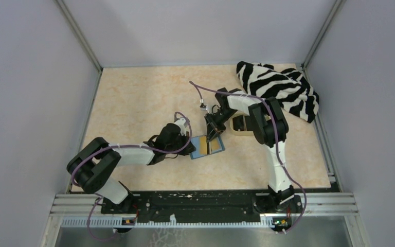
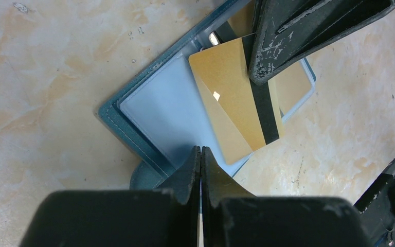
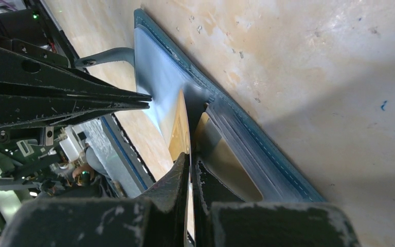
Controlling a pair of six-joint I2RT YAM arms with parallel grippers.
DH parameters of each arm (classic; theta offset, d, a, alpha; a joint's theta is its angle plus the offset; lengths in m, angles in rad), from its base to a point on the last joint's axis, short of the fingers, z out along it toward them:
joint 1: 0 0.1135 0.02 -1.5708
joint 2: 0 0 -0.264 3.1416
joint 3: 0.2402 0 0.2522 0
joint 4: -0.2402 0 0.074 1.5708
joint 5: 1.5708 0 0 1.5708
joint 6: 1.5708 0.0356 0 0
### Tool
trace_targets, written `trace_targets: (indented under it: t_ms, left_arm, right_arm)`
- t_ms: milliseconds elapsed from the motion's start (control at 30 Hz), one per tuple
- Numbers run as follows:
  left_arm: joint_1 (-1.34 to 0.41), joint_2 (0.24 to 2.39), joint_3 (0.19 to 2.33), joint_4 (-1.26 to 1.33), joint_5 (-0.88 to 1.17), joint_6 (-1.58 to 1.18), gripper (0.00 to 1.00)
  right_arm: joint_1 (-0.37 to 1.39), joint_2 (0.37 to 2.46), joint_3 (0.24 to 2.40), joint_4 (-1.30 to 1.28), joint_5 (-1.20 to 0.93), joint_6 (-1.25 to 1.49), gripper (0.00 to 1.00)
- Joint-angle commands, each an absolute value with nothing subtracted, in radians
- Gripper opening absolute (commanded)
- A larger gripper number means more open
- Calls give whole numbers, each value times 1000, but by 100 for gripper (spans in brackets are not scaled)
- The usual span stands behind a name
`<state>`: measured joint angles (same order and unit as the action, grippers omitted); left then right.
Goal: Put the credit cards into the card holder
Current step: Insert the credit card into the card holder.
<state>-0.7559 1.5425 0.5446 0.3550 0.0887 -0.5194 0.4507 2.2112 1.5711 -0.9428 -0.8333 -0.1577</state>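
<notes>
Card holder (image 2: 154, 116) open flat on the tabletop (image 1: 133, 103), orange-gold card (image 2: 226, 108) tilted over it

Holder lies spread like a booklet near the tabletop's middle, clear sleeves up; right tool (image 3: 191, 160) is clenched on the orange-gold card's edge, black stripe showing, the card slanting across the fold and the far sleeve; left tool (image 2: 201, 150) is clenched on nothing, its tips down at the near edge of the other sleeve; tan tray (image 1: 239, 131) sits just beyond the holder; zebra-striped cloth (image 1: 277, 87) lies well apart in the far right corner.
</notes>
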Motion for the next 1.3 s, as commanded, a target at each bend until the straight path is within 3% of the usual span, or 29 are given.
trace_targets:
  t_ms: [0, 900, 1267]
  left_arm:
    - [-755, 1530, 525, 331, 88, -497, 0]
    - [-755, 1519, 533, 327, 79, -485, 0]
    - [-755, 1452, 536, 344, 117, -489, 0]
  right_arm:
    - [474, 2260, 1602, -952, -726, -193, 0]
    - [514, 2396, 1810, -1119, -721, -235, 0]
    - [528, 2419, 1896, -1148, -723, -245, 10]
